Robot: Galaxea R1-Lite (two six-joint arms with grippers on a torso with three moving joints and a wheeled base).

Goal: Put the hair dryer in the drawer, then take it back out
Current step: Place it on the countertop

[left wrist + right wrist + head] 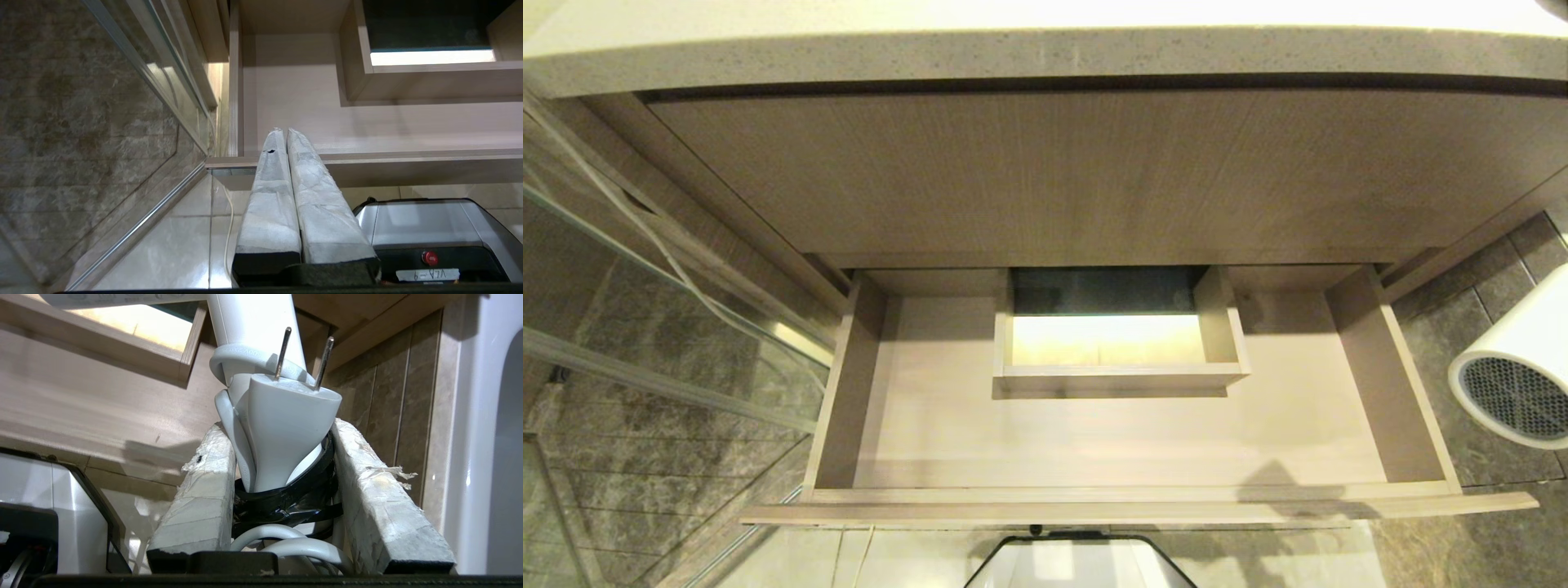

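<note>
The wide, shallow, light-brown wood-grain drawer [1094, 441] stands pulled out under the pale speckled stone counter [1045, 49], its floor bare apart from the boxed rectangular cut-out [1119, 347] at mid-back. The small white hair dryer [1515, 376], smooth-barrelled with a round dark mesh grille, hangs in the air just right of the drawer's right wall, over the dark stone floor tiles [1445, 343], grille facing near.

The right gripper [282, 457] pinches the dryer's handle, with the white coiled cord and 2-pin plug [286, 424] bundled against it between the 2 tape-wrapped fingers [204, 490]. Gripping handle and cord together likely keeps the cord from trailing or snagging on the drawer wall. The dryer is not yet in the drawer; it probably needs to shift left over the right-hand bay, beside the cut-out.

The left gripper [286, 134] is parked near the drawer's front left corner, fingers pressed together and holding nothing.
</note>
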